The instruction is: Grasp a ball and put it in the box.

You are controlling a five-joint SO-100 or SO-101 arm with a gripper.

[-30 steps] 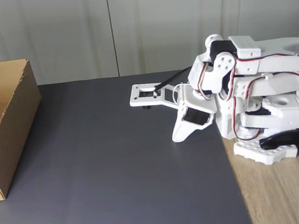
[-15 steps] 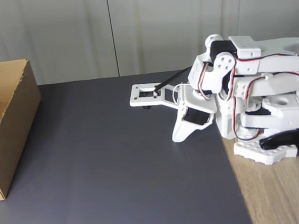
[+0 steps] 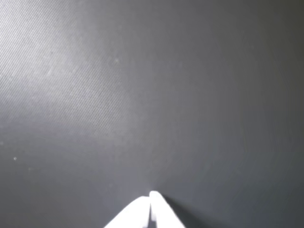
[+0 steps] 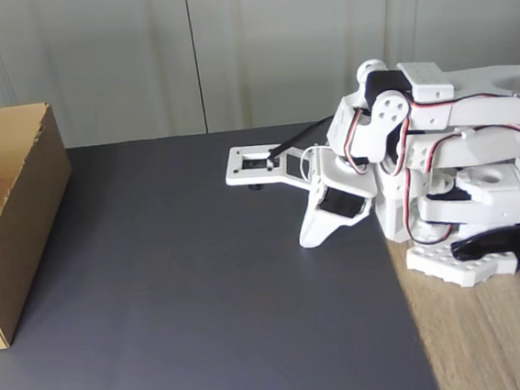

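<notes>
My gripper is clenched on nothing, tips on the dark mat; the box sits far off its left in the fixed view; grasping and placing a ball both remain

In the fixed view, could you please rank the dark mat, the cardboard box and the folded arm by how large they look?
Largest to smallest:
1. dark mat
2. arm
3. cardboard box

The box is cut off by the frame edge, so its rank against the arm is unsure.

Open brown box, far left.
</notes>
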